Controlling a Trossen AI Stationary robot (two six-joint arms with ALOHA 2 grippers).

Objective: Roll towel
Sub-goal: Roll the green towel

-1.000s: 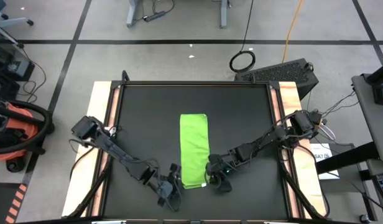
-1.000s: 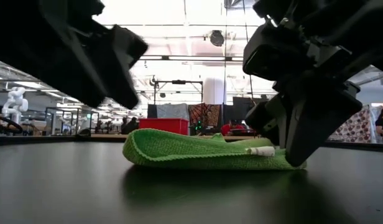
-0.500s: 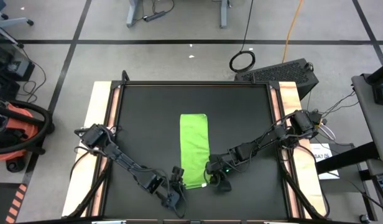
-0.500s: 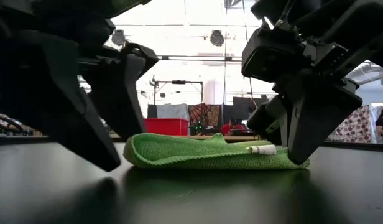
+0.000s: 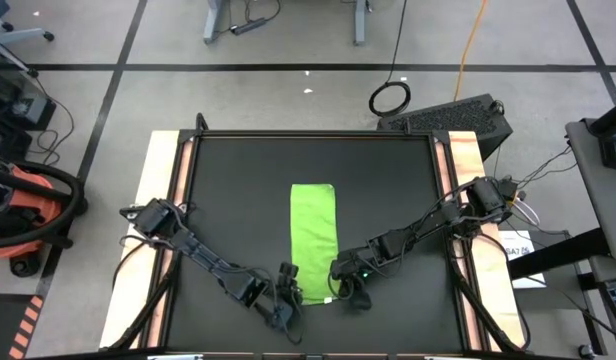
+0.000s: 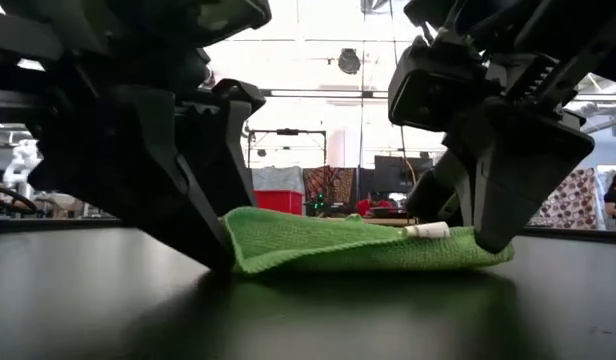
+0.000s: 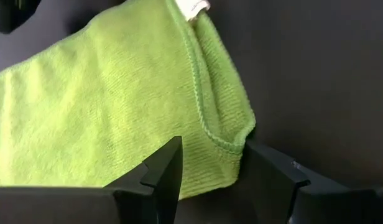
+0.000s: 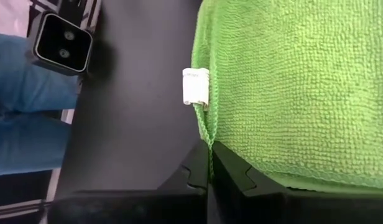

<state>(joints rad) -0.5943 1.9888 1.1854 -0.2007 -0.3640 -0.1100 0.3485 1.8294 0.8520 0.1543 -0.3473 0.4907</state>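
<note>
The towel lies flat as a long folded strip in the middle of the black mat on the table, its long edges running away from the two pincers, which sit at its near end.

The left pincer is spread, one finger on top of the cloth and the other on bare mat just outside the hemmed corner, so the near left corner sits between its jaws. In the low view the fingers touch the mat at the towel's folded edge.

The right pincer is pressed together, pinching the towel's thin hem at the near right corner; its fingertips meet right on the stitched edge, just below the small white label. In the low view that corner is lifted slightly off the mat beside the pincer.

Beyond the pincers the strip runs straight ahead, with bare mat wide on both sides and past its far end. Behind the right pincer, at the table's near rim, stand a small camera block and a person's blue-clad legs.
</note>
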